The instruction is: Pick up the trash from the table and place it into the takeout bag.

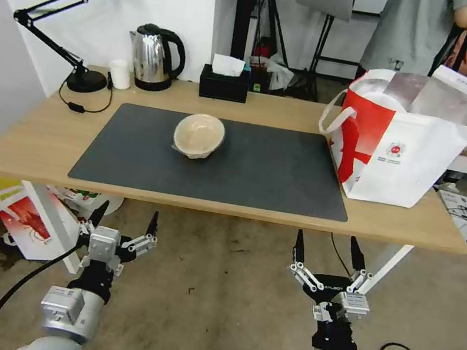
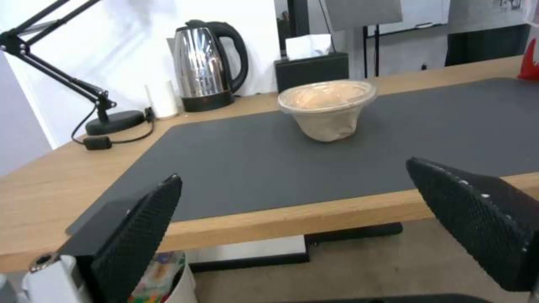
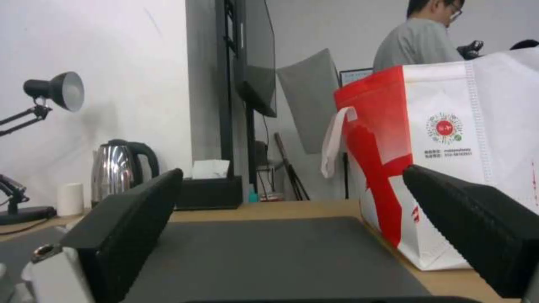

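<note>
Bowl (image 1: pixel 199 136) on worktop (image 1: pixel 29 147), nearer left gripper (image 1: pixel 122 220) than right gripper (image 1: pixel 328 253); both wide open, empty.

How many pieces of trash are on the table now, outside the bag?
1: the beige paper bowl, with a clear lid, stands on the dark grey mat, left of the takeout bag. More pieces may be hidden inside the bag.

We see our two arms as silver-grey cylinders with small white labels, a black cable running along each, ending in the left gripper (image 1: pixel 125 219) and right gripper (image 1: pixel 327 252), each with grey linkages and black textured fingers (image 2: pixel 137 235).
</note>
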